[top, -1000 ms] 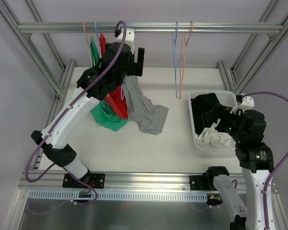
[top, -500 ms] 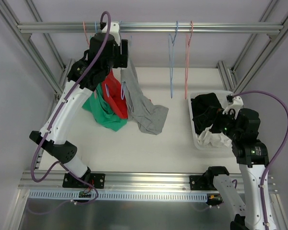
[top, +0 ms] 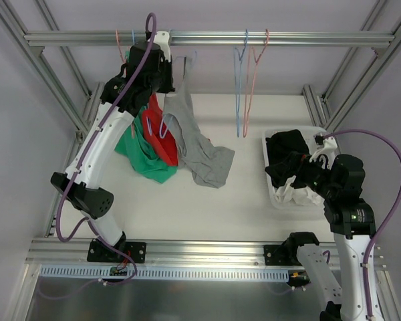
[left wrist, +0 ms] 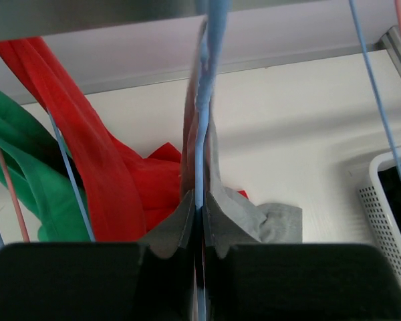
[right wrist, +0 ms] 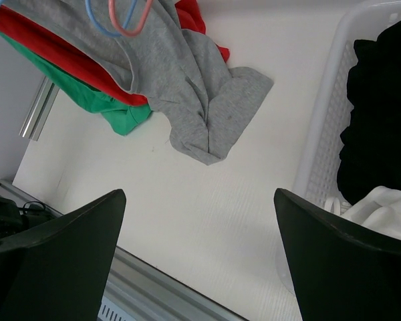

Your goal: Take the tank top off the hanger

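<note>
**Now clamped: left pincer [left wrist: 199, 215] nips the grey tank top's hanger up at the rail [top: 287, 38]**

Up close, the left pincer's jaws are pressed together on the grey tank top's blue hanger. Its thin wire runs straight down into the seam between them. The top still hangs on that hanger: its upper part is at the rail and its lower part lies crumpled on the table [top: 207, 207].

Just beside it to the left hang one red top [left wrist: 93, 160] and one green top [left wrist: 47, 194], making three garments in all. Their hems also pool on the table.

Further right along the rail hang two bare hangers, one blue [top: 239, 93] and one pink [top: 252, 87], well apart from the clothes.

The right pincer [right wrist: 199, 200] is spread wide and holds nothing. It hovers over the left edge of the one white basket [top: 266, 160], which holds black clothes [top: 287, 150] and white clothes [top: 307, 194].

A second ago the left arm sat slightly higher and more to the right, with its jaws apart. It has since come down a little and shut. The two bare hangers have swung a little, and the right arm has barely shifted.
</note>
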You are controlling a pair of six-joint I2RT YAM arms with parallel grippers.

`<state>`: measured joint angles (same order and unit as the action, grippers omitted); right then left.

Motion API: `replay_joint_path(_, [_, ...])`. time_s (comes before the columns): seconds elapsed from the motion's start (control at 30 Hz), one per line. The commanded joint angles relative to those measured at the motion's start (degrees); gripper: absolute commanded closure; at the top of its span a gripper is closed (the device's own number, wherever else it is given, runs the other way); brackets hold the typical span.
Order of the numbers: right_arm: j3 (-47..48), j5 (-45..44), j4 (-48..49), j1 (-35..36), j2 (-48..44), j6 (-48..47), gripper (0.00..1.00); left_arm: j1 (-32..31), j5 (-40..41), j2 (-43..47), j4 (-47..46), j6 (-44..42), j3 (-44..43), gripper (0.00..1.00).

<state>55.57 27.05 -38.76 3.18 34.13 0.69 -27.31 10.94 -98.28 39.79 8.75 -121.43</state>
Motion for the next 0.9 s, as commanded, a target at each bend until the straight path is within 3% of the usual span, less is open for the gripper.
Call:
replay_joint_path(0.0, [0.94, 1.96, 2.55, -0.10, -0.47, -0.25, 0.01, 0.24, -1.54, 1.07, -1.21, 0.82, -3.03, 1.00])
replay_joint_path(0.4, [0.24, 5.38, 4.39, -0.19, -0.47, 0.19, 0.00, 0.15, -8.74, 5.45, -4.02, 5.66, -6.99, 1.00])
replay_joint_path(0.5, [0.24, 8.18, 6.49, -0.19, -0.56, 0.72, 0.00, -0.46, -9.88, 10.45, -4.11, 6.89, -1.37, 1.00])
replay_joint_path(0.57, [-0.46, 15.64, 9.57, -0.19, -0.47, 1.77, 0.00, -0.99, -10.41, 14.06, -5.42, 7.16, 5.73, 1.00])
replay_joint_path(0.67, [-2.56, 26.81, 21.50, 0.68, -0.38, 9.13, 0.01, -2.57, -13.48, 22.85, -9.46, 6.89, 17.07, 1.00])
replay_joint_path(0.73, [-2.57, 26.22, 25.75, 3.22, 0.14, 11.79, 0.02, -4.06, -16.29, 29.88, -10.96, 6.19, 24.87, 1.00])
replay_joint_path(0.8, [-0.73, 24.99, 25.23, 10.59, 2.77, 9.26, 0.02, -4.77, -20.14, 36.53, -11.93, 6.27, 32.17, 1.00])
replay_joint_path(0.87, [1.89, 16.67, 23.57, 20.92, 5.32, 6.88, 0.03, -5.65, -22.97, 41.22, -12.45, 6.27, 37.20, 1.00])
